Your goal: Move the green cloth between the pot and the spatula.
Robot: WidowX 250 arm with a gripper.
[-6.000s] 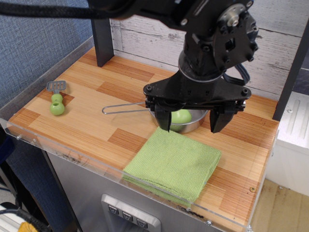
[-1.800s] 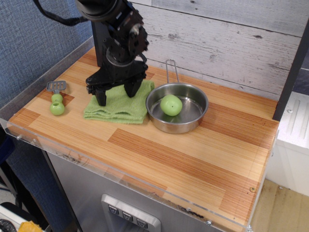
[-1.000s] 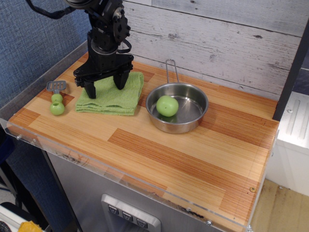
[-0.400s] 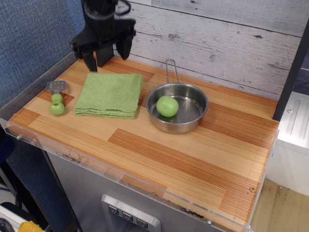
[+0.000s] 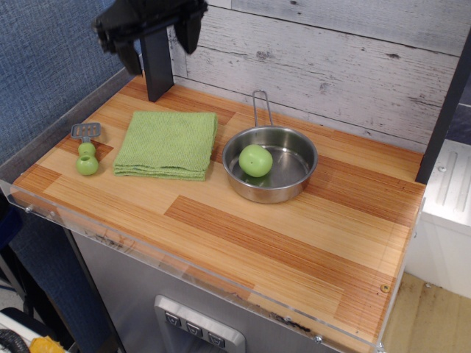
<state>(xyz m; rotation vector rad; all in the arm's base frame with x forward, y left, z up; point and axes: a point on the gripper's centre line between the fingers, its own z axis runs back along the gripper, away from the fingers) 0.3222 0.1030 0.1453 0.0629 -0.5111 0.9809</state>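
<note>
The green cloth (image 5: 168, 144) lies flat on the wooden tabletop (image 5: 294, 235), folded into a neat square. It sits between the spatula (image 5: 87, 150) and the pot (image 5: 271, 162). The spatula is just beside the cloth on the left, near the edge of the tabletop. Its fat green handle points to the front and its small grey blade with slots points to the back. The cloth does not seem to touch the spatula. The right side of the cloth is very close to the pot, maybe touching it; it is hard to tell.

The pot is a shiny round steel pan. Its thin wire handle sticks out toward the grey plank wall (image 5: 331, 59) at the back. A green ball (image 5: 255, 160) sits inside the pot, on the left side.

The gripper (image 5: 153, 33) is high up in the top left corner, above the back of the tabletop, well away from the cloth. Its two dark fingers (image 5: 126, 48) are spread wide apart and hold nothing. A black post (image 5: 156, 65) stands behind them.
</note>
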